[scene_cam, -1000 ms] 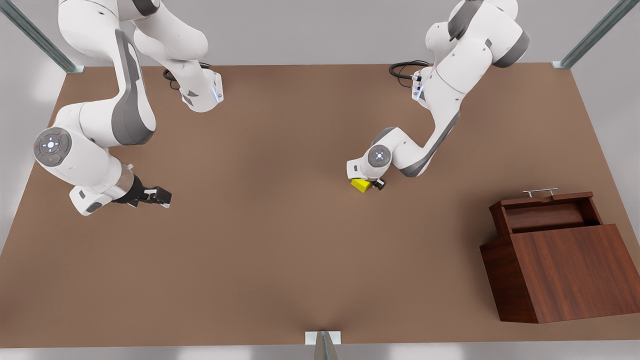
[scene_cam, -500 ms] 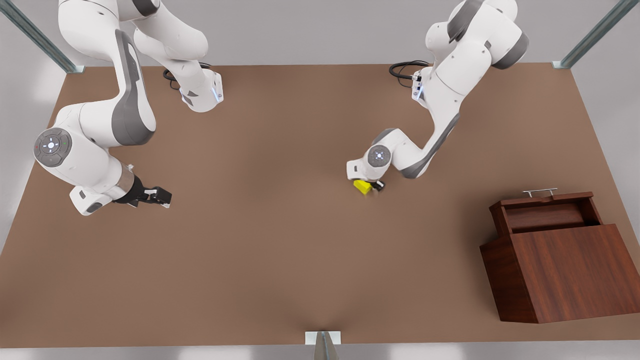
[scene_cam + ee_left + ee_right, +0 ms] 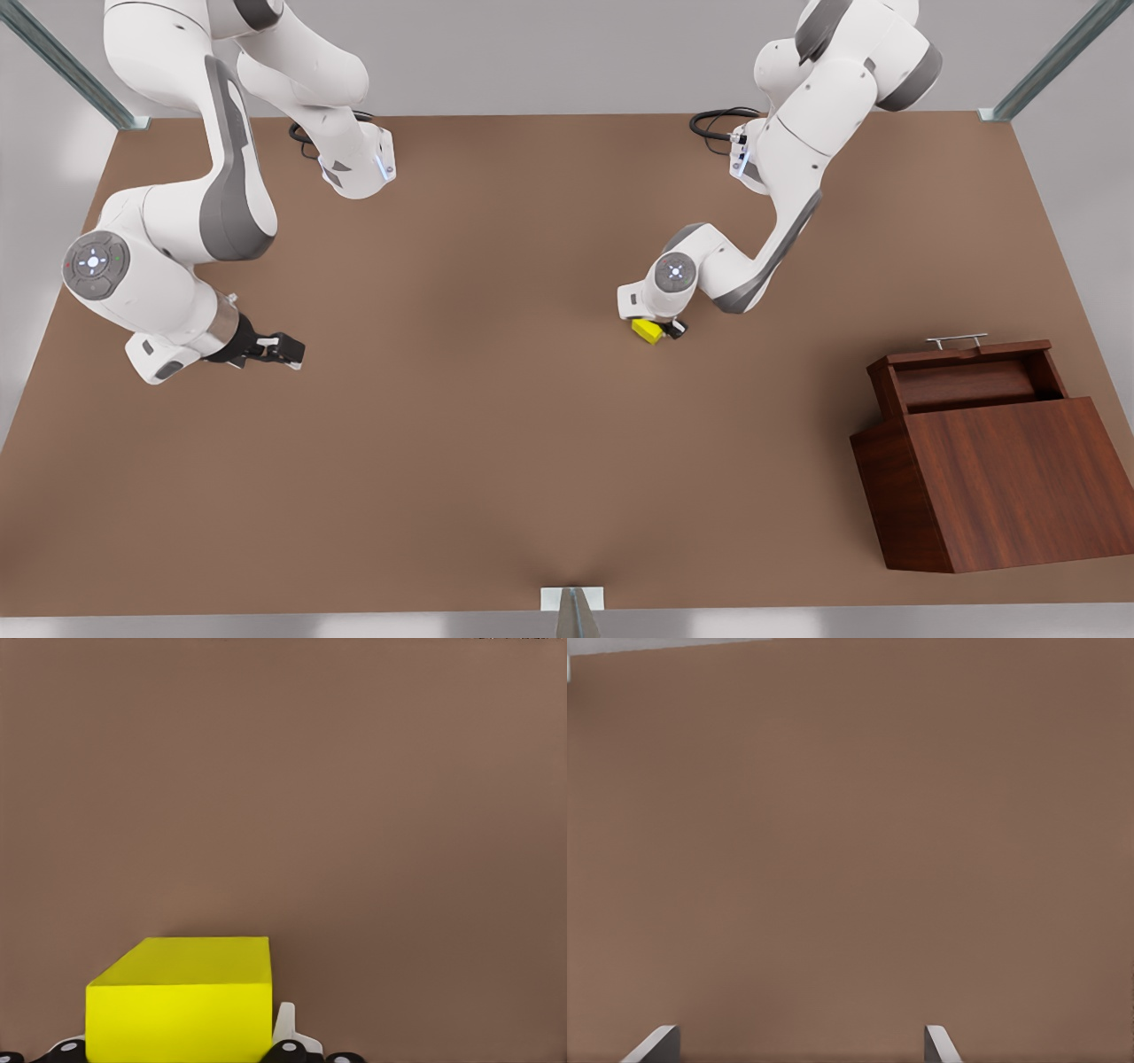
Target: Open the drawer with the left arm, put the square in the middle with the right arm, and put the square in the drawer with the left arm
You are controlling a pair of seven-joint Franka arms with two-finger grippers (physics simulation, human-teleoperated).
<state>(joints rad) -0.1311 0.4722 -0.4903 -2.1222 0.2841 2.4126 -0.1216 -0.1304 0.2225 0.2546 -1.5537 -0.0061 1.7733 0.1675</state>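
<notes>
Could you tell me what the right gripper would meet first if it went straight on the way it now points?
Most likely bare tabletop: the right gripper, open at the front view's left, faces only brown surface. The square, at the left gripper, seems off that line, though depth is unclear.

The square [image 3: 180,999] sits in the left claw [image 3: 182,1054] — bare brown tabletop [image 3: 354,797] beyond.

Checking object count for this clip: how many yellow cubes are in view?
1. The square sits mid-table under the left gripper, clear of the open drawer. Its inside looks bare; the cabinet could hide more.
</notes>
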